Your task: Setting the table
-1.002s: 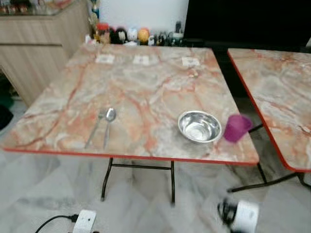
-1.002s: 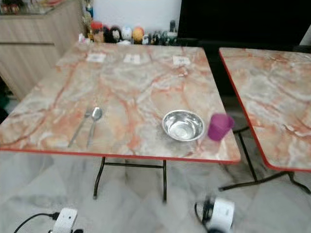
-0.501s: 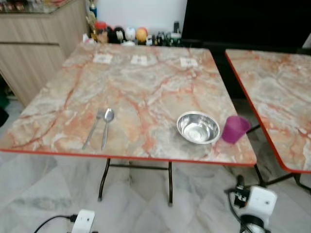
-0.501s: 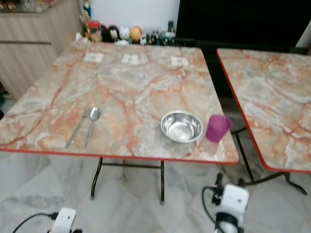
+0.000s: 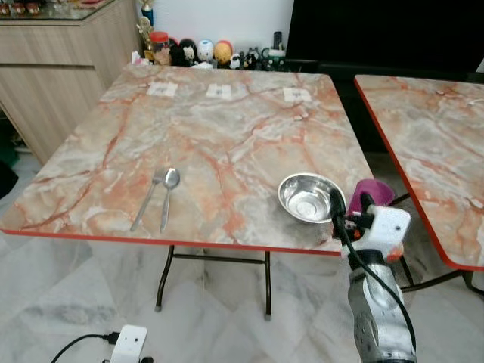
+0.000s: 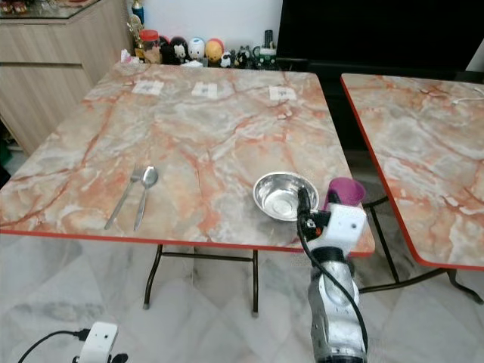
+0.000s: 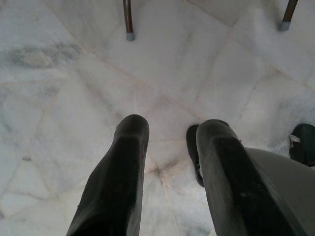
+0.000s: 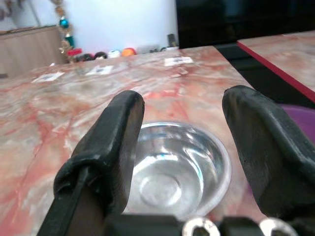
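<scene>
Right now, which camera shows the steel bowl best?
The left eye view: the steel bowl sits whole on the table. The right wrist view frames it close between the open right gripper, its near rim cut off.

A home dining area is showing here: two marble-patterned folding desks (image 5: 227, 128) are standing on a pale marble floor (image 5: 68, 302), with a wooden sideboard (image 5: 53, 68) and small figurines (image 5: 204, 53) sitting along the white wall.

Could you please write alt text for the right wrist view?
The open right claw hovers just before a shiny round steel bowl on the orange-veined marble table. A purple plastic cup peeks from behind one finger.
</scene>
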